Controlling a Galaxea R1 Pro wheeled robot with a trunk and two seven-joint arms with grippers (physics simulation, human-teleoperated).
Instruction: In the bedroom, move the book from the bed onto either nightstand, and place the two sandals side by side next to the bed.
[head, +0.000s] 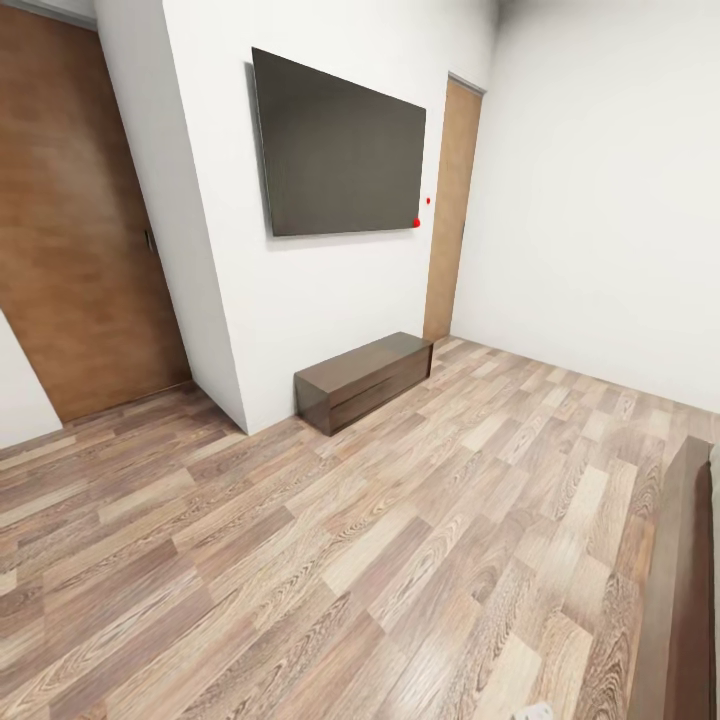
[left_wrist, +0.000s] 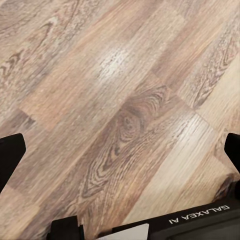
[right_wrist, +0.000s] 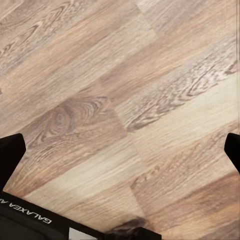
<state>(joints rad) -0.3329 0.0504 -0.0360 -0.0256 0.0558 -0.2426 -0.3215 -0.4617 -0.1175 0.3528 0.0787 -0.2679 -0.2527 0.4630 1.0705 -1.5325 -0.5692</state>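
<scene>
Floorboards (head: 330, 560) of brown wood plank run across most of the room here, pale and dark strips laid at a slant from the robot's head view. On the white wall (head: 300, 300) ahead hangs a big dark flat screen (head: 340, 145), with two small red dots just past its lower far corner. Under it, against the wall on the floor, sits a low dark brown cabinet (head: 362, 380) with drawer fronts. To the left a wide brown door (head: 70, 230) stands in a recess, and a narrower brown door (head: 450, 210) sits in the far corner beside the right-hand wall. At the right edge of the head view the dark brown frame of the bed (head: 685, 600) comes in, with a sliver of light-grey mattress at its outer side; that is all of the bed I can see, well apart from the cabinet. The left gripper (left_wrist: 122, 155) points down at bare planks, its two black fingertips (left_wrist: 10, 155) far apart at the two sides of its wrist view, spread wide with nothing between them. The right gripper (right_wrist: 122, 155) likewise hangs over bare floor, its dark fingertips (right_wrist: 10, 155) set wide at either edge of its view and holding nothing.
</scene>
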